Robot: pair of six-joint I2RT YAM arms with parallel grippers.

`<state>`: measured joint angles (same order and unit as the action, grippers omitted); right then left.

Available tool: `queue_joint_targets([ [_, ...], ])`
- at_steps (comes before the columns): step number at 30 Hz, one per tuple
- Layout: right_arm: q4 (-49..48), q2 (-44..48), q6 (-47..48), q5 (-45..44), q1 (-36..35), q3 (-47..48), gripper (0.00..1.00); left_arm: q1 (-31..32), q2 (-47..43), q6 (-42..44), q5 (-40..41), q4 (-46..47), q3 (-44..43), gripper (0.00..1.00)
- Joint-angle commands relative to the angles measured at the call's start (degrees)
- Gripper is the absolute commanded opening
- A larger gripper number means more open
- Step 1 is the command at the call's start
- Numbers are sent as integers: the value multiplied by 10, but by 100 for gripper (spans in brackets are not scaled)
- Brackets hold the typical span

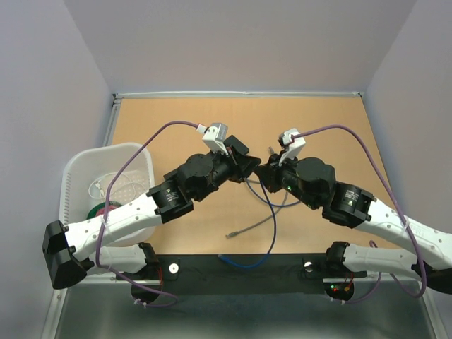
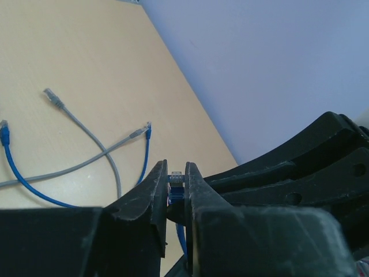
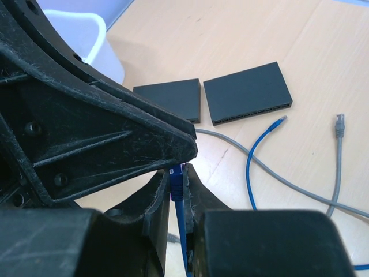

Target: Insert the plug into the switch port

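Observation:
High over the table's middle, both grippers meet on one blue plug [image 2: 176,179]. My left gripper [image 2: 176,167] is shut on its clear tip. My right gripper [image 3: 177,173] is shut on the plug's blue boot [image 3: 176,187], and the blue cable [image 1: 272,233] hangs down from there to the table. In the top view the left gripper [image 1: 252,167] and the right gripper [image 1: 263,171] touch tip to tip. Two flat black switches [image 3: 248,92] [image 3: 170,98] lie side by side on the wood, ports facing the near side. The arms hide them in the top view.
A white basket [image 1: 106,152] with some items stands at the left edge. Loose grey cables [image 2: 86,135] and a second blue plug end [image 3: 279,121] lie on the wood near the switches. A grey plug [image 3: 340,124] lies to their right. Walls close in the table.

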<state>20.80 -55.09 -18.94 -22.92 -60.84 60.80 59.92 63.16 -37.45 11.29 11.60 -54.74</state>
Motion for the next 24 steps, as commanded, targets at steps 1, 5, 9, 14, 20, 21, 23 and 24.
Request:
queue_joint_targets([
  [1,-85,42,-15,-13,-2,-8,0,-1,-3,9,0,7,13,0],
  [5,-106,66,-25,-22,-2,-27,1,0,-8,12,1,6,15,0],
  [9,-105,71,-30,-20,-2,-31,55,-1,-17,19,15,-8,11,0],
  [14,-106,120,-47,-30,-2,-40,74,0,-42,43,38,-26,5,0],
  [20,-106,191,-40,0,-2,-42,73,-2,-65,66,43,-30,-3,0],
  [21,-106,195,-41,8,-2,-40,72,-2,-66,67,43,-32,-5,0],
  [23,-106,198,-44,42,-2,-41,70,-2,-73,76,17,-25,-6,0],
  [24,-107,198,-44,55,-2,-42,70,-3,-77,80,4,-15,-4,0],
])
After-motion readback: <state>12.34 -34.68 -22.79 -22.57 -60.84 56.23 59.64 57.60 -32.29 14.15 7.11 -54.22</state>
